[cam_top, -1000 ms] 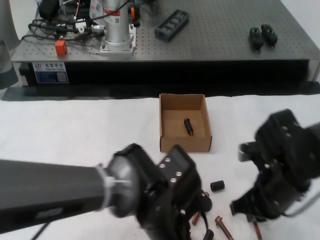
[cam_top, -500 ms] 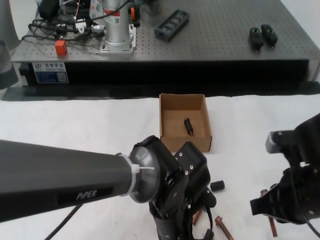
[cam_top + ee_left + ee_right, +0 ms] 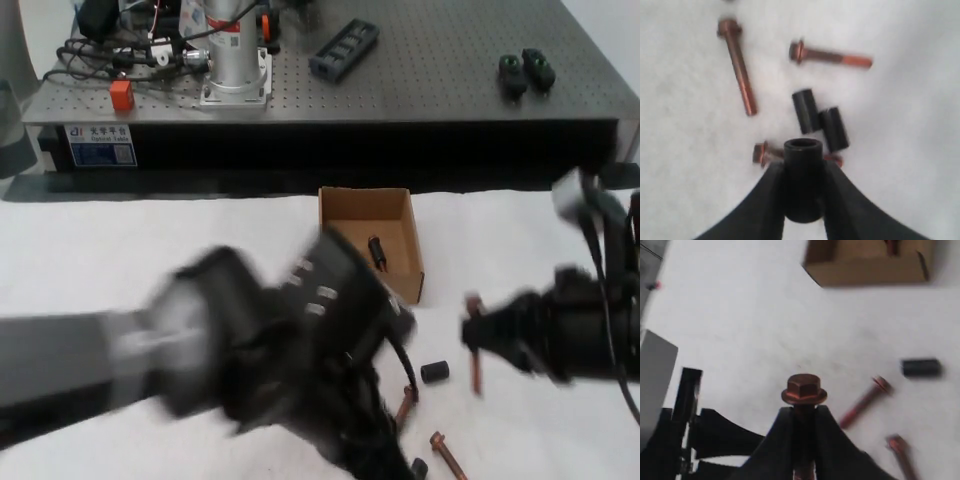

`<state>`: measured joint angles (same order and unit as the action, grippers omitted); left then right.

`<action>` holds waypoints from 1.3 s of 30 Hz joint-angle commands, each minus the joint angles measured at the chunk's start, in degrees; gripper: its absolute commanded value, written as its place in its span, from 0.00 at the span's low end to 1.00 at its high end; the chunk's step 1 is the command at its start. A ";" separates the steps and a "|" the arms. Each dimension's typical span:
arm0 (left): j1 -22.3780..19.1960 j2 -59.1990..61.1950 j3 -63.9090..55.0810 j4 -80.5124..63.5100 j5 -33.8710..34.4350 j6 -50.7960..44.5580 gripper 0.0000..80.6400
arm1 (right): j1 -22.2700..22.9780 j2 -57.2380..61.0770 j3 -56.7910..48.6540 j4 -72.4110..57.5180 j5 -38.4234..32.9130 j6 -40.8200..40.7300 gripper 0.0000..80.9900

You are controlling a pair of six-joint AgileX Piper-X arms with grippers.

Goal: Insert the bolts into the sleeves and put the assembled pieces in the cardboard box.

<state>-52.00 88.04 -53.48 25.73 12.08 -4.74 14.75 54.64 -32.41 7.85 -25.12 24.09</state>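
the left gripper is closed almost fully on a black sleeve, with one finger pressed to each side. the sleeve sits right between the fingertips. its open bore is turned toward the wrist camera and its long axis runs away from it. it is a short, matte black tube.

the right gripper is clamped narrowly on the shank of a copper-coloured bolt. the bolt's hexagonal flanged head stands just clear of the fingertips. in the high view the bolt's long axis runs from 12 to 6 o'clock, head at the 12 end (the shank hangs below the grip), above the white cloth.

the cardboard box lies at about 10 o'clock from the held bolt, with one assembled piece inside. a loose sleeve lies on the cloth at about 8 o'clock from the held bolt. two loose bolts lie near it, toward 6 and 7 o'clock. beneath the left gripper, two more sleeves lie touching side by side among three bolts.
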 commanded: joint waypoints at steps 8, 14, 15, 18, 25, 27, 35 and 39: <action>0.65 -20.88 15.67 -28.83 4.64 -15.48 0.01 | 6.53 -0.73 -0.28 -12.11 4.53 7.24 0.00; 0.65 -21.37 15.64 -29.28 1.33 -16.96 0.01 | 8.56 -0.73 -0.28 -11.99 5.25 7.24 0.00; 0.65 -21.37 15.64 -29.28 0.86 -17.21 0.01 | 8.70 -0.73 -0.28 -11.99 5.51 7.24 0.00; 0.65 -21.37 15.64 -29.28 -0.68 -17.20 0.01 | 8.70 -0.73 -0.28 -11.67 7.69 7.24 0.00; 0.65 -21.37 15.64 -30.37 -2.39 -18.42 0.01 | 8.70 -0.93 -0.28 -11.14 8.72 7.24 0.00; 0.65 -21.37 15.64 -31.37 -2.32 -18.42 0.01 | 8.70 -0.93 -0.28 -10.71 8.35 7.24 0.00; 0.65 -21.37 15.64 -32.31 -3.08 -18.42 0.01 | 8.70 -0.93 -0.28 -9.46 5.12 7.24 0.00; 0.65 -21.37 15.64 -32.31 -6.09 -18.73 0.01 | 8.70 -0.93 -0.28 -7.85 2.31 6.88 0.04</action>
<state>-51.46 67.17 -37.55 -5.12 10.18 -22.54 23.38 54.30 -32.41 0.45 -21.94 30.63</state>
